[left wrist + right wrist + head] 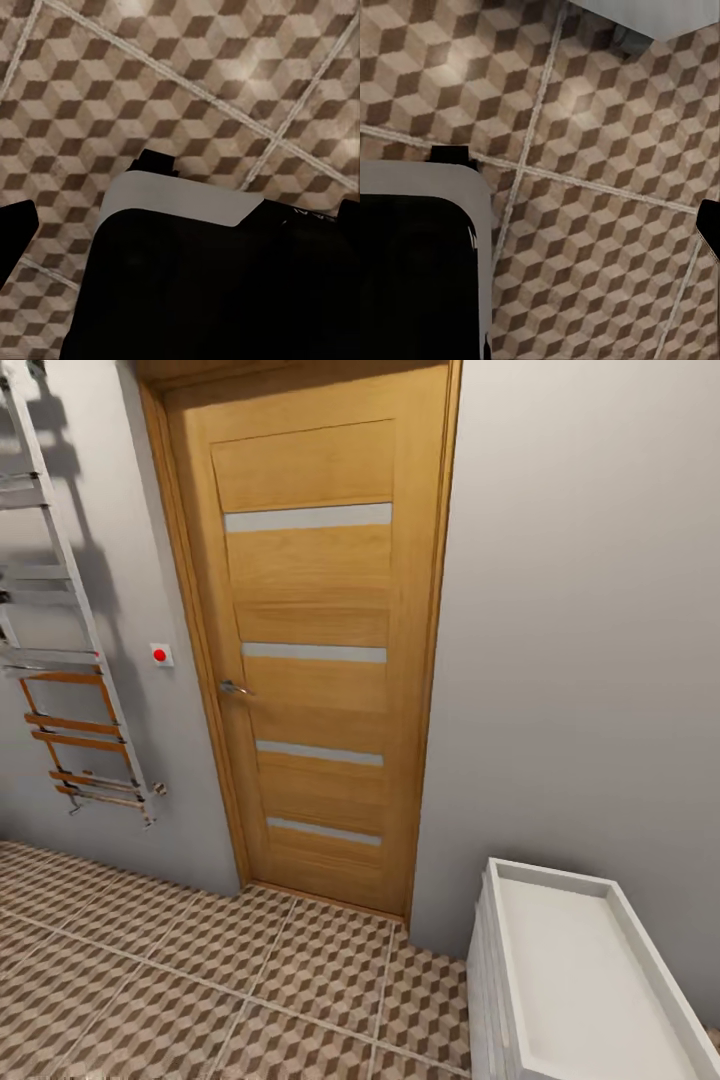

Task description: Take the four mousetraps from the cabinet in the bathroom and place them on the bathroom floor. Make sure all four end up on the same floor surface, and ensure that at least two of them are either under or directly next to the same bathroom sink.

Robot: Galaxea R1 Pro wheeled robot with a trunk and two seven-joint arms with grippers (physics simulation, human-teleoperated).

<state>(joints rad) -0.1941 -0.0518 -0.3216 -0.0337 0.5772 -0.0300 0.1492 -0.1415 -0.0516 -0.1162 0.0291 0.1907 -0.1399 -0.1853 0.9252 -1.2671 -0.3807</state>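
**Robot facing bathroom door; tiled floor under both arms**

Head view: a closed wooden door (315,650) with four frosted strips stands upright in a grey wall. A towel rail (65,660) hangs on the wall beside it, with a red button (160,654) between them. The bathroom floor (200,980) shows cube-patterned tiles. A white unit (590,980) stands against the wall, its long axis running away from the wall.

Left wrist view: floor tiles; pincer state cannot be told.

Right wrist view: floor tiles; pincer state cannot be told.
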